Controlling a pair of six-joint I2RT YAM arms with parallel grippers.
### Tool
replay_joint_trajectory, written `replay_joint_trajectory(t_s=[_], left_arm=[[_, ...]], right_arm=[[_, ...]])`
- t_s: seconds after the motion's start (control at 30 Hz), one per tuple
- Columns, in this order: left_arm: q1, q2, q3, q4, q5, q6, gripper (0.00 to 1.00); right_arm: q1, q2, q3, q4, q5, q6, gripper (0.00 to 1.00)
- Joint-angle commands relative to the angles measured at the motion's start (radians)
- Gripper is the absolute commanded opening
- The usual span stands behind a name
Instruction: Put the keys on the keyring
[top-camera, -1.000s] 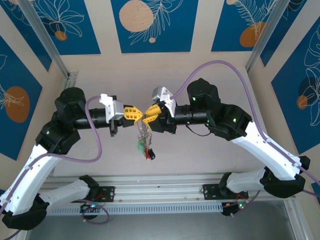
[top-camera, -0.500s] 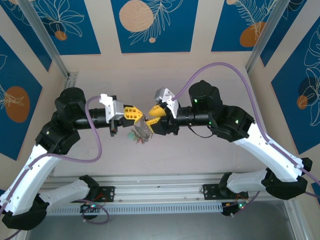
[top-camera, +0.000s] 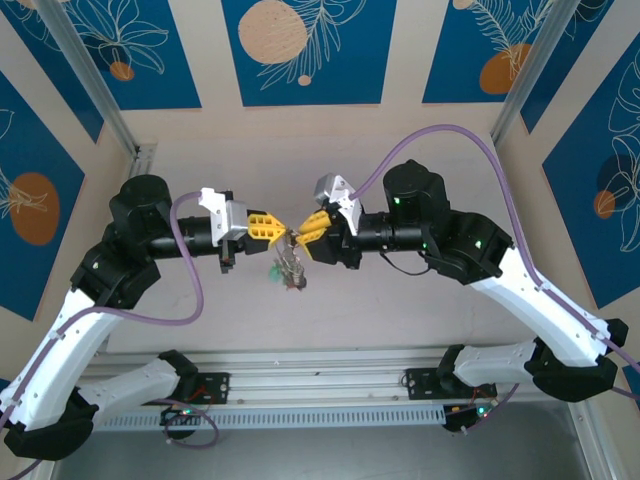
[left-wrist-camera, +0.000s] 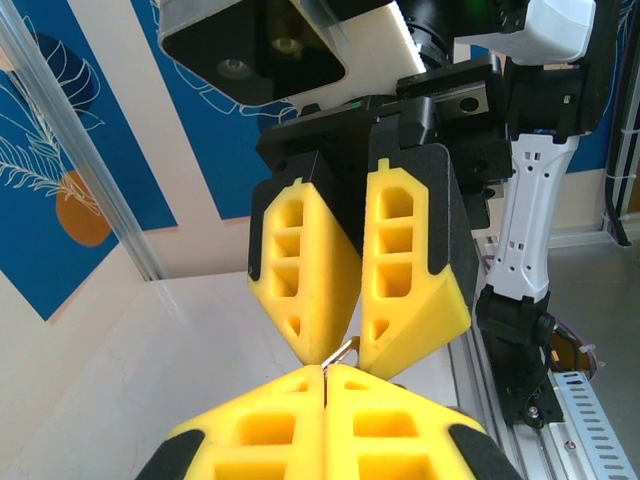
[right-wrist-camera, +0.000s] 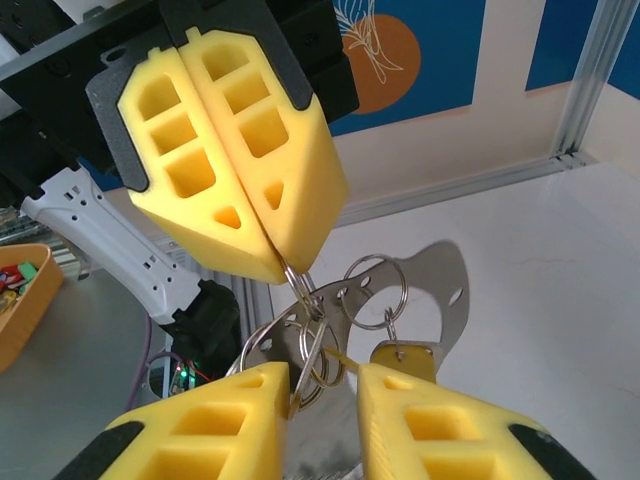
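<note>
Holds the keyring (top-camera: 288, 262) in mid-air above the table (top-camera: 400, 310), between the two wrists, with the left gripper (top-camera: 284, 231) pressed together on a thin wire loop at the top of the bunch. Lets several rings, a flat metal plate (right-wrist-camera: 445, 290) with holes and a green tag (top-camera: 275, 270) hang below those closed tips. Points the right gripper (top-camera: 302, 236) tip to tip at the left one, with yellow fingers (right-wrist-camera: 430, 430) apart, straddling the cluster of rings without visibly pressing on any. Can pick out a small brass key within the bunch.
</note>
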Motion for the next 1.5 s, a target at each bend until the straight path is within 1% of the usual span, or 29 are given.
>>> replay_joint_trajectory(t_s=[0.0, 0.17, 0.33, 0.4, 0.5, 0.67, 0.9, 0.97, 1.0, 1.1, 1.17, 1.33, 1.47], left_arm=[[0.002, -0.009, 0.008, 0.047, 0.038, 0.008, 0.0], [0.004, -0.017, 0.002, 0.046, 0.031, 0.008, 0.0], [0.005, -0.017, 0.005, 0.039, 0.029, 0.014, 0.0], [0.006, -0.015, 0.005, 0.033, 0.021, 0.019, 0.0], [0.005, -0.014, 0.001, 0.029, 0.011, 0.024, 0.0], [0.005, -0.015, -0.003, 0.025, -0.004, 0.03, 0.0], [0.007, -0.012, -0.007, 0.002, -0.026, 0.048, 0.0], [0.007, -0.013, -0.011, 0.002, -0.027, 0.049, 0.0], [0.006, -0.015, -0.015, 0.005, -0.025, 0.048, 0.0], [0.007, -0.03, -0.026, 0.029, -0.011, 0.035, 0.0], [0.008, -0.039, -0.027, 0.052, 0.007, 0.015, 0.0], [0.01, -0.06, -0.02, 0.14, 0.047, -0.064, 0.0], [0.009, -0.057, 0.002, 0.188, 0.055, -0.133, 0.0]], right_arm=[[-0.006, 0.022, 0.036, 0.011, -0.034, -0.003, 0.26], [-0.014, 0.034, 0.038, 0.013, -0.045, -0.002, 0.24], [-0.012, 0.049, 0.065, -0.026, -0.01, -0.017, 0.13], [0.001, 0.056, 0.092, -0.049, 0.021, -0.041, 0.11], [0.042, 0.077, 0.157, -0.101, 0.11, -0.098, 0.06], [0.152, 0.113, 0.253, -0.143, 0.265, -0.203, 0.06], [0.326, 0.207, 0.375, -0.212, 0.611, -0.374, 0.05], [0.355, 0.228, 0.403, -0.216, 0.694, -0.409, 0.03], [0.359, 0.238, 0.419, -0.222, 0.714, -0.413, 0.03], [0.342, 0.234, 0.444, -0.237, 0.651, -0.378, 0.03], [0.331, 0.217, 0.425, -0.228, 0.629, -0.365, 0.02], [0.324, 0.169, 0.31, -0.174, 0.652, -0.385, 0.01], [0.314, 0.156, 0.289, -0.154, 0.66, -0.358, 0.0]])
